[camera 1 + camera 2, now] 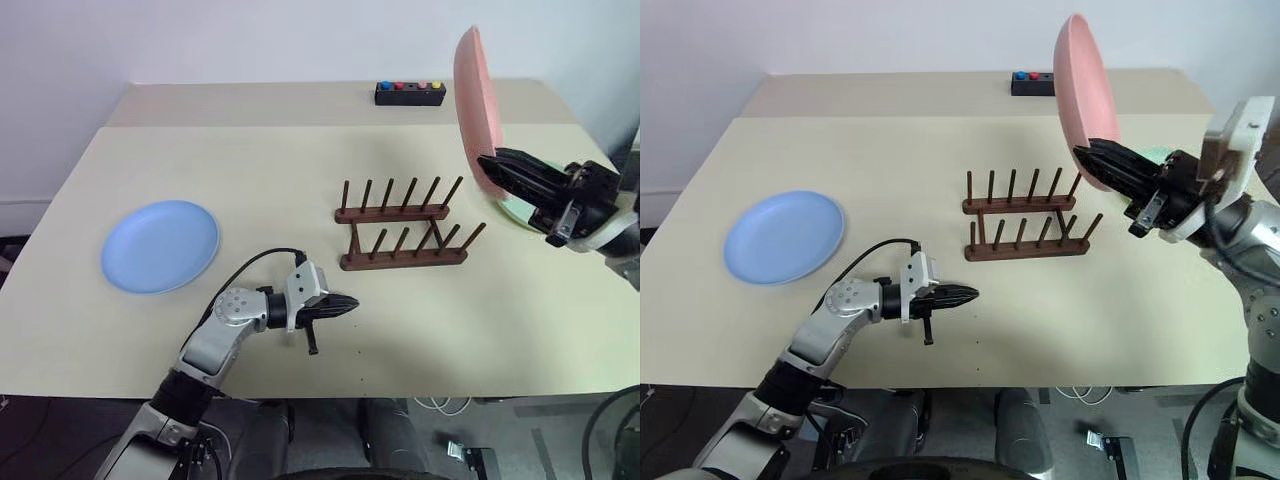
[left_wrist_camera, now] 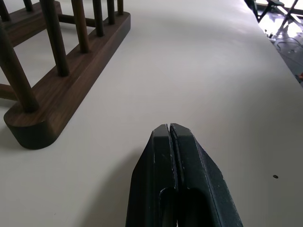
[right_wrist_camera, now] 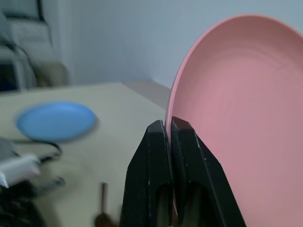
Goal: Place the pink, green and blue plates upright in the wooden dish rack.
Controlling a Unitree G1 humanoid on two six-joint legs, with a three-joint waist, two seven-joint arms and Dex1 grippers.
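Right hand [image 1: 1087,152] is pinching the pink plate [image 1: 1085,100] upright, at the rack's [image 1: 1025,220] two o'clock; probably needing edge-on alignment between pegs.

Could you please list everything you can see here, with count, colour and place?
pink plate: one, salmon pink, held upright in the air above the right end of the rack
blue plate: one, light blue, flat on the table's left side
green plate: one, pale green, sliver behind the right end effector
rack: one, dark brown, mid-table, holding no plates
button box: one, black, far edge
table: one, beige
left end effector: shut, holding nothing, near the rack
right end effector: shut on the pink plate's rim
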